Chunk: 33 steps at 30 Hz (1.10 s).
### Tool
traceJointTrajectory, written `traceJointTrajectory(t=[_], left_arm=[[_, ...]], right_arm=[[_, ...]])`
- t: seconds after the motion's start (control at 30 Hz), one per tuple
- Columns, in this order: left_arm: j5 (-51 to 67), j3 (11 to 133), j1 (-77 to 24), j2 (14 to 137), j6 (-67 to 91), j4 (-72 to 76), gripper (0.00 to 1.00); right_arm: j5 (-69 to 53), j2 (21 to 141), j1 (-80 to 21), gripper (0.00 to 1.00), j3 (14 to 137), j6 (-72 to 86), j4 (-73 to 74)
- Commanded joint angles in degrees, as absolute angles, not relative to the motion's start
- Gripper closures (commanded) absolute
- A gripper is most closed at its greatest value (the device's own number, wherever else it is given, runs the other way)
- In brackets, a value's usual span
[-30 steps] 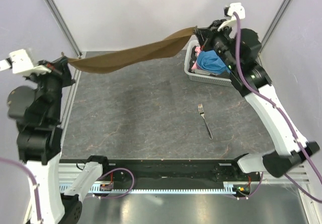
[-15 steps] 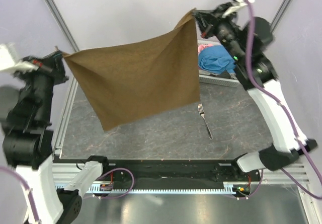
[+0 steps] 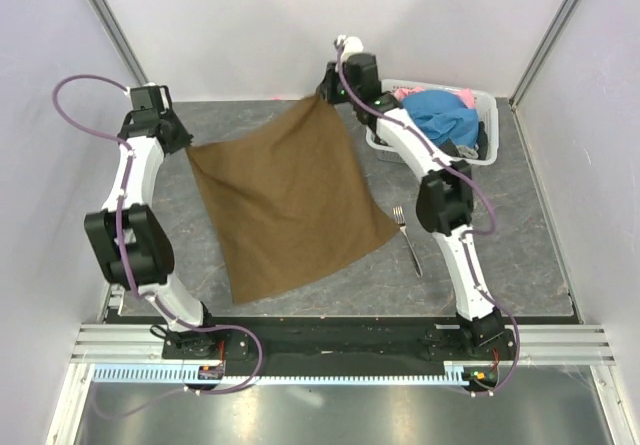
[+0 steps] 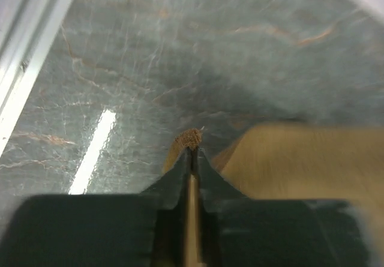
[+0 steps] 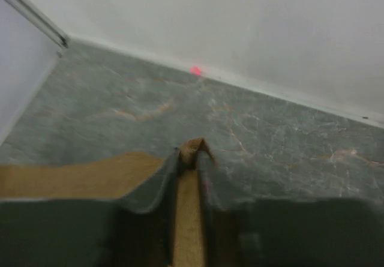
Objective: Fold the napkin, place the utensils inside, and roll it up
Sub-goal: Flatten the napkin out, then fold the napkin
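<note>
The brown napkin [image 3: 290,200] is spread out, its near part coming down on the dark table and its far edge still held up, turned like a diamond. My left gripper [image 3: 186,143] is shut on its left corner, seen pinched between the jaws in the left wrist view [image 4: 191,141]. My right gripper [image 3: 322,95] is shut on its far corner, seen in the right wrist view [image 5: 193,148]. Both grippers are well above the table, at the table's far side. The silver fork [image 3: 406,238] lies on the table just right of the napkin's right corner, tines pointing away.
A white basket [image 3: 378,137] with blue cloth [image 3: 440,115] and pink cloth [image 3: 408,92] stands at the back right, close to the right arm. Walls and a metal frame bound the table at the back and the sides.
Both arms have swung forward and down from holding the napkin stretched in the air. The napkin is now being lowered onto the table, its two corners still gripped.
</note>
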<state>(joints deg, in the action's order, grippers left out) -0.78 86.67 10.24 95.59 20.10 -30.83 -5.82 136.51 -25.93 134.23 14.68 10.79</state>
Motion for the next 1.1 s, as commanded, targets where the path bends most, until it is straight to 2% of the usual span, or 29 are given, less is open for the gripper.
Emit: traceJointTrajectory(t=[0.0, 0.07, 0.1, 0.17, 0.2, 0.37, 0.6, 0.73, 0.93, 1.07], left_arm=[[0.62, 93.16, 10.63, 100.1, 19.87, -27.95, 0.51], [0.26, 93.95, 10.63, 100.37, 19.69, -28.47, 0.27], [0.18, 93.78, 10.63, 99.94, 19.86, -28.39, 0.24], [0.18, 93.6, 10.46, 98.27, 19.95, -28.3, 0.21], [-1.22, 93.52, 10.37, 97.65, 19.95, -28.3, 0.07], [-0.27, 92.38, 9.85, 94.4, 19.34, -28.74, 0.06], [3.5, 90.89, 1.94, 91.15, 13.89, -33.66, 0.06], [23.06, 85.01, 1.23, 87.46, 12.57, -35.95, 0.07], [18.74, 69.11, 0.79, 77.26, 12.22, -31.12, 0.07], [18.28, 69.08, 0.88, 74.62, 12.92, -30.15, 0.06]], right_arm=[[-9.57, 142.47, -25.84, 0.46, 141.6, 17.58, 4.06], [-11.24, 141.86, -25.84, 0.31, 139.14, 18.19, 1.94], [-11.68, 140.99, -25.93, 0.23, 138.0, 18.19, 1.67], [-12.04, 137.04, -25.75, 0.19, 133.0, 17.84, 1.14], [-12.39, 135.28, -25.84, 0.17, 130.8, 17.67, 0.97], [-11.61, 119.82, -25.93, 0.15, 111.13, 19.33, 1.14], [-4.93, 100.92, -25.93, 0.17, 84.23, 24.25, 8.78], [-4.22, 90.73, -25.84, 0.21, 66.94, 24.09, 13.95], [1.84, 82.1, -24.26, 0.29, 56.53, 22.5, 24.06], [3.52, 80.33, -23.21, 0.35, 54.23, 23.11, 26.8]])
